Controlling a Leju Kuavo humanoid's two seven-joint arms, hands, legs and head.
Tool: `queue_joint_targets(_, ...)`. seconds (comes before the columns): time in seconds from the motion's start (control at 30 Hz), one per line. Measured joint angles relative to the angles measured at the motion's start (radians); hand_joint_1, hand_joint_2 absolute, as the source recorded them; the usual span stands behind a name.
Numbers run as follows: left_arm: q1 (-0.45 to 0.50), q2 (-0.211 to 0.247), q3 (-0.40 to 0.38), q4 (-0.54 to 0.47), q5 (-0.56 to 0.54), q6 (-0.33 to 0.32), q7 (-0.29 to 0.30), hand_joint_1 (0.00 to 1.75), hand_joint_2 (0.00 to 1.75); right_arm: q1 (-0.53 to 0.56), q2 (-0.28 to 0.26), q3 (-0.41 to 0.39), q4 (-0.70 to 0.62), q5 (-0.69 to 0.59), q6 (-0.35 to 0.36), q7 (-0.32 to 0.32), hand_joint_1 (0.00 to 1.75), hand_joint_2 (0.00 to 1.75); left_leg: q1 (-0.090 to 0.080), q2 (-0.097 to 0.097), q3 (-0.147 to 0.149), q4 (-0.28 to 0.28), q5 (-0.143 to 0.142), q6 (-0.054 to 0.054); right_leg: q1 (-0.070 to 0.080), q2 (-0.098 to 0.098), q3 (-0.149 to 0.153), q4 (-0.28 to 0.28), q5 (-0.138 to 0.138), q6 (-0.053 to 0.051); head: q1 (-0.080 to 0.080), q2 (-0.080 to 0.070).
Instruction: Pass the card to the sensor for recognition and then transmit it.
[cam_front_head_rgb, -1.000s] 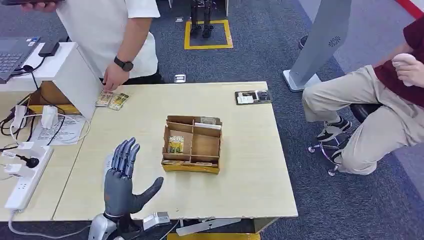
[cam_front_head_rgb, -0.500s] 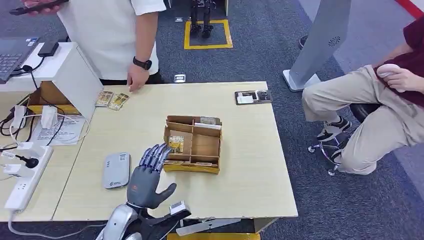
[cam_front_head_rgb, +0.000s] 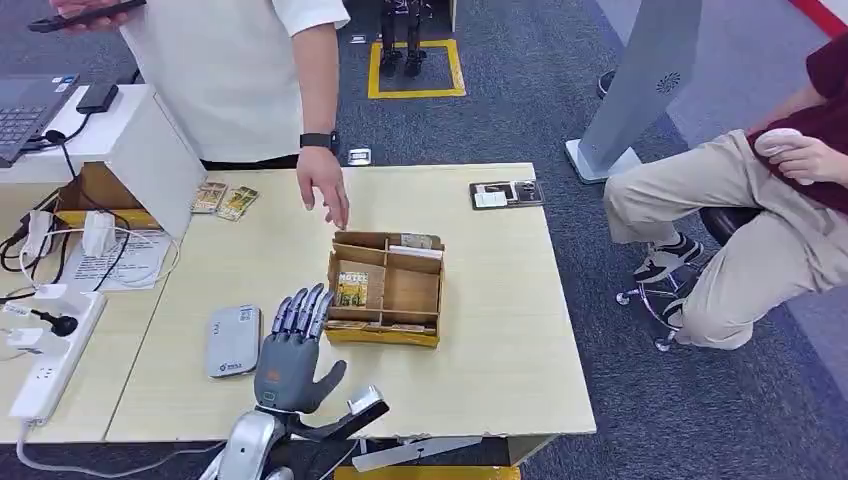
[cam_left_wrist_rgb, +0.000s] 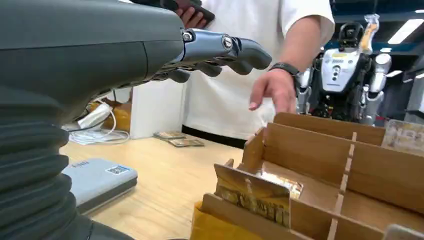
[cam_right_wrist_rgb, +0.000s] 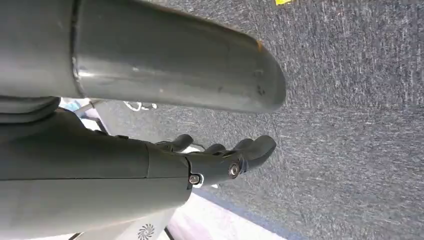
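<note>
One left hand (cam_front_head_rgb: 291, 350) is seen spread open over the table (cam_front_head_rgb: 480, 340), fingers straight, thumb out, nothing held or touched. The card (cam_front_head_rgb: 352, 289) is stood upright in the near-left compartment of the cardboard box (cam_front_head_rgb: 387, 288), just beyond the fingertips (cam_front_head_rgb: 305, 303). Yellow-gold print is seen on its face. The right hand (cam_right_wrist_rgb: 220, 160) is hung over grey carpet, fingers loosely apart, nothing held.

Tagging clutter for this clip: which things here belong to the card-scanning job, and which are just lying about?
Job:
card standing in the cardboard organizer
grey sensor pad
left hand, open beside the organizer

Lying about:
two cards near the white box
power strip
laptop
black tray
</note>
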Motion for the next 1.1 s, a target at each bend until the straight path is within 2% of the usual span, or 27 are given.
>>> queue_joint_targets(0.27, 0.006, -0.025, 0.021, 0.0, -0.035, 0.031, 0.008, 0.0, 1.75, 0.0, 0.0, 0.0, 0.0, 0.0, 0.0, 0.007, 0.0, 0.0, 0.0, 0.0, 0.0, 0.0, 0.0, 0.0, 0.0, 0.0, 0.0, 0.0, 0.0, 0.0, 0.0, 0.0)
queue_joint_targets(0.5, 0.007, -0.033, 0.023, 0.0, -0.059, 0.025, -0.004, 0.0, 1.75, 0.0, 0.0, 0.0, 0.0, 0.0, 0.0, 0.007, 0.0, 0.0, 0.0, 0.0, 0.0, 0.0, 0.0, 0.0, 0.0, 0.0, 0.0, 0.0, 0.0, 0.0, 0.0, 0.0)
queue_joint_targets(0.77, 0.004, -0.033, 0.023, 0.016, -0.081, -0.013, -0.018, 0.0, 1.75, 0.0, 0.0, 0.0, 0.0, 0.001, 0.002, 0.007, 0.0, 0.0, 0.0, 0.0, 0.0, 0.0, 0.0, 0.0, 0.0, 0.0, 0.0, 0.0, 0.0, 0.0, 0.0, 0.0)
queue_joint_targets(0.97, -0.025, -0.034, 0.023, 0.052, -0.09, -0.082, -0.021, 0.0, 1.75, 0.0, 0.0, 0.0, 0.0, 0.002, 0.006, 0.001, 0.0, 0.0, 0.0, 0.0, 0.0, 0.0, 0.0, 0.0, 0.0, 0.0, 0.0, 0.0, 0.0, 0.0, 0.0, 0.0)
queue_joint_targets(1.1, -0.047, -0.031, 0.018, 0.057, -0.076, -0.135, -0.001, 0.0, 1.75, 0.0, 0.0, 0.0, 0.0, 0.003, 0.006, -0.001, 0.0, 0.0, 0.0, 0.0, 0.0, 0.0, 0.0, 0.0, 0.0, 0.0, 0.0, 0.0, 0.0, 0.0, 0.0, 0.0)
